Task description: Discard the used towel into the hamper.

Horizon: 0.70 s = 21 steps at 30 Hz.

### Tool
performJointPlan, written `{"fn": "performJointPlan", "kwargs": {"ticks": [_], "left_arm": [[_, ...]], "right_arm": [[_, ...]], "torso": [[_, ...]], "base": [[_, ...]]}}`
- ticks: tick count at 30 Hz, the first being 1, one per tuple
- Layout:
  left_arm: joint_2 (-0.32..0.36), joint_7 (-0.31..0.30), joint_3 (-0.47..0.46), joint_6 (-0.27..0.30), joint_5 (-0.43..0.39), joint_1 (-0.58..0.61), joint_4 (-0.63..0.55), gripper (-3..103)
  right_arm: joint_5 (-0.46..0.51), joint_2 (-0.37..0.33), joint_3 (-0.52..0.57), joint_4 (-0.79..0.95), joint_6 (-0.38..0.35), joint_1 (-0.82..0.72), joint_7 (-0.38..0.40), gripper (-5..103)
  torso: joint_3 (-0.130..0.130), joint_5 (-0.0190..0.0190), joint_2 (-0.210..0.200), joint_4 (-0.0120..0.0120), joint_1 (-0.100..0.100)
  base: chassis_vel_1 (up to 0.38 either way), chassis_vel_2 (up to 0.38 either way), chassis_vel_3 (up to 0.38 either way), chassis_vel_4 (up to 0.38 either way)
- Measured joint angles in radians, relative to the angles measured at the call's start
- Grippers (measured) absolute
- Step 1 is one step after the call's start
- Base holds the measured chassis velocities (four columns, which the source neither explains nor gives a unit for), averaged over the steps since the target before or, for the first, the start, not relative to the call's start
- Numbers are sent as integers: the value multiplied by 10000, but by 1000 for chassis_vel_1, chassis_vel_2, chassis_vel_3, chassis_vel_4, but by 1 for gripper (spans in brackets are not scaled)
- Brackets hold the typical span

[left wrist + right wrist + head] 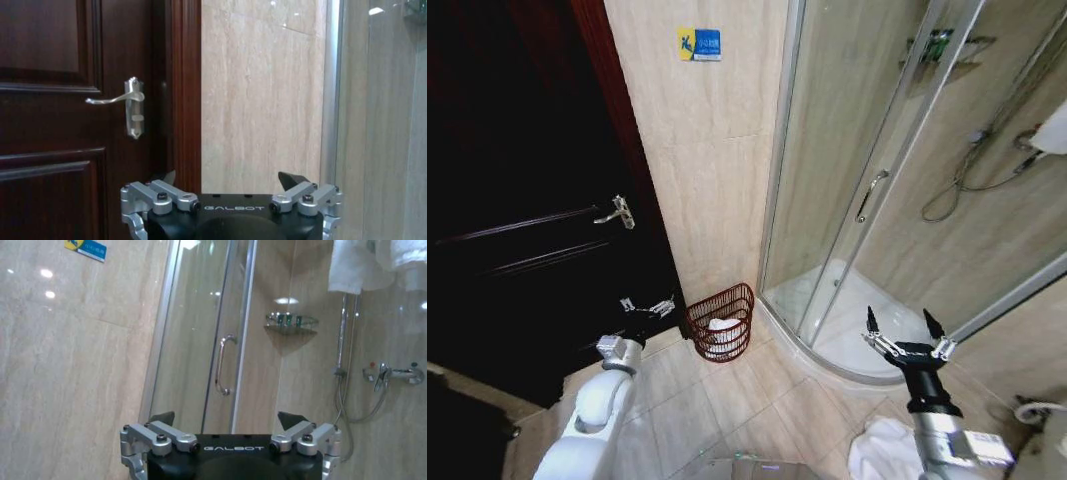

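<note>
The hamper (720, 322), a round reddish-brown wire basket, stands on the floor against the tiled wall between the door and the shower. White cloth (721, 326) that looks like a towel lies inside it. A second crumpled white towel (882, 448) lies on the floor beside my right arm. My left gripper (649, 306) (230, 177) is open and empty, held left of the hamper in front of the door. My right gripper (899, 320) (227, 417) is also open and empty, raised to the right before the shower base.
A dark wooden door (527, 220) with a metal lever handle (127, 102) is on the left. A glass shower cabin (877, 200) with a curved base is on the right. White towels (357, 262) hang high by the shower. Beige tiled floor (727, 410) lies open in front.
</note>
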Motion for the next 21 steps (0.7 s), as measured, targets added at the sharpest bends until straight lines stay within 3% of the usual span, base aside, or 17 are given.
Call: {"fn": "performJointPlan", "kwargs": {"ticks": [21], "left_arm": [[-30,-18,22,-239,-16,49,69,100]], "right_arm": [[-3,0,4,-72,273,-40,25,100]], "torso": [[-1,0,1,1,-2]], "base": [[68,-71,-64,65]]}}
